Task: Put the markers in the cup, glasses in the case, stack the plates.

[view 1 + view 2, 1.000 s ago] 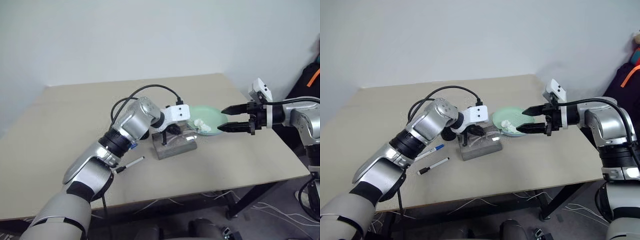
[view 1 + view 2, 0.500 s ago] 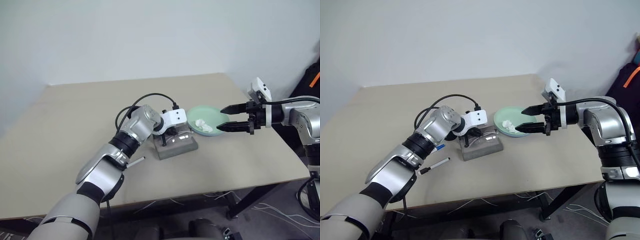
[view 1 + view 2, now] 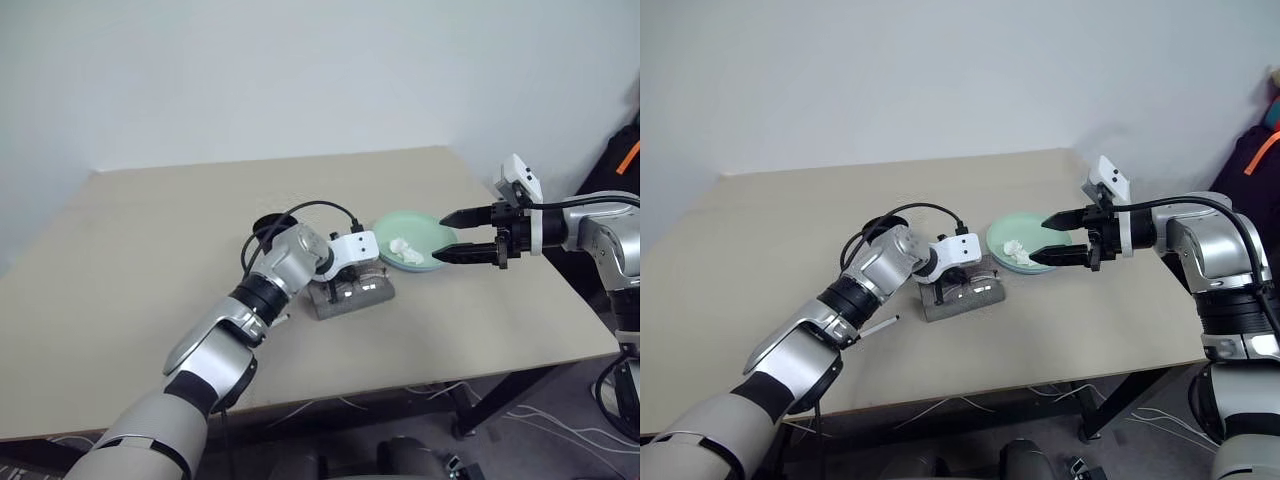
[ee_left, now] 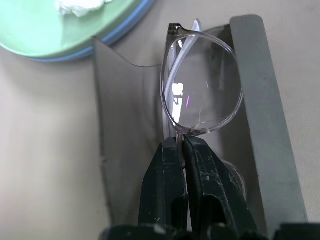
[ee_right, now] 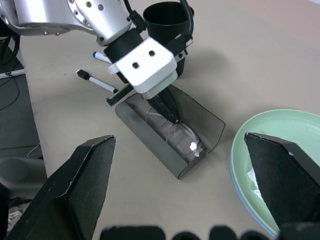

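My left gripper is shut on the bridge of the clear-framed glasses and holds them down inside the open grey case. The case lies at mid-table. Just right of it the mint green plate rests on the light blue plate, whose rim peeks out. My right gripper hangs open over the plates' right edge, holding nothing. The black cup stands behind my left arm. Beside it lie the blue-capped marker and the black-capped marker.
A crumpled white tissue lies on the green plate. The table's right edge runs under my right arm. A black cable loops over my left wrist. Bare tabletop stretches to the left and front.
My left gripper has sunk with the glasses, from just above the case down into it. The right arm has kept still.
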Controlling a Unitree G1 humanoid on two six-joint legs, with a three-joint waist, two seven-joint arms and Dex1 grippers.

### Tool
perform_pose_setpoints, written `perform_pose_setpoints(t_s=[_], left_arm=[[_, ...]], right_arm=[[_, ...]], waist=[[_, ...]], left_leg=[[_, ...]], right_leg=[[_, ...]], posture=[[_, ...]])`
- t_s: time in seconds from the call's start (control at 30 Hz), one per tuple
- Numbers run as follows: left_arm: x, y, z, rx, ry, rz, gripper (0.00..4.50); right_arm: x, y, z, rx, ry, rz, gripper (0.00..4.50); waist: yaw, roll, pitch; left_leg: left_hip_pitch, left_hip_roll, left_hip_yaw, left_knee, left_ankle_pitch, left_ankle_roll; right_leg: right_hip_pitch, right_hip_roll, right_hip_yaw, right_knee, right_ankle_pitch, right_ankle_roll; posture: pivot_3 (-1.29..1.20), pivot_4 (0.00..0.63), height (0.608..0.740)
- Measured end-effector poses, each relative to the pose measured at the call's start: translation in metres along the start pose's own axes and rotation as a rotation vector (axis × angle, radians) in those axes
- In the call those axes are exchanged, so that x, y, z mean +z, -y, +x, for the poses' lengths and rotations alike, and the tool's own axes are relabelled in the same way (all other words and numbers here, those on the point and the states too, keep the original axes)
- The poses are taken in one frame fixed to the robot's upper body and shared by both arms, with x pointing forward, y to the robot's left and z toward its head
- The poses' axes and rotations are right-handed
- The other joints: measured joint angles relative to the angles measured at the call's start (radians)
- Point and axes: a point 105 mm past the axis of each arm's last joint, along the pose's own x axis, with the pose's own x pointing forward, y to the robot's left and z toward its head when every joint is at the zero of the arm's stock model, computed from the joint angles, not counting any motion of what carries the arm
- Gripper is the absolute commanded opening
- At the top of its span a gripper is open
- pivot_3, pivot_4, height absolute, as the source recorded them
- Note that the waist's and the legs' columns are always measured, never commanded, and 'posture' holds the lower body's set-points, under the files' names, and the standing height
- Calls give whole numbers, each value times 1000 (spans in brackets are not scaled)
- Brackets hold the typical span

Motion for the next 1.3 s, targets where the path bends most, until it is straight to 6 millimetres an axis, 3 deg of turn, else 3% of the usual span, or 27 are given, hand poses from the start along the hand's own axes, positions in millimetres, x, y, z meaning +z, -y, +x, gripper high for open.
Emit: perform_pose_setpoints(t_s=[0.47, 0.57, 0.93, 1.03, 1.2, 1.3], left_arm=[[-4, 7, -2, -22, -34, 5, 19], [-2, 8, -4, -29, -32, 8, 648], [13, 0, -25, 6, 32, 13, 4412], [24, -12, -35, 50, 70, 4, 4412], [40, -57, -56, 243, 125, -34, 4412], [32, -67, -50, 296, 115, -64, 3838]], right_arm=[[0, 0, 0, 4, 4, -1, 4500], [0, 0, 0, 3, 4, -1, 4500], [0, 0, 0, 2, 5, -1, 4500], [0, 0, 1, 4, 6, -4, 4500], [0, 1, 2, 6, 8, -1, 4500], [0, 1, 2, 8, 8, 0, 4500]], waist=[[0, 0, 0], [0, 0, 0], [-2, 0, 0], [-2, 0, 0], [0, 0, 0], [-1, 0, 0]], left_leg=[[0, 0, 0, 0, 0, 0], [0, 0, 0, 0, 0, 0], [0, 0, 0, 0, 0, 0], [0, 0, 0, 1, 0, 0], [1, 0, 0, 1, 0, 0], [1, 0, 0, 0, 0, 0]], right_leg=[[0, 0, 0, 0, 0, 0], [0, 0, 0, 0, 0, 0], [0, 0, 0, 0, 0, 0], [0, 0, 0, 0, 0, 0], [1, 0, 0, 0, 0, 0], [1, 0, 0, 0, 0, 1]], posture=[[0, 0, 732], [0, 0, 732], [0, 0, 732], [0, 0, 732], [0, 0, 732], [0, 0, 732]])
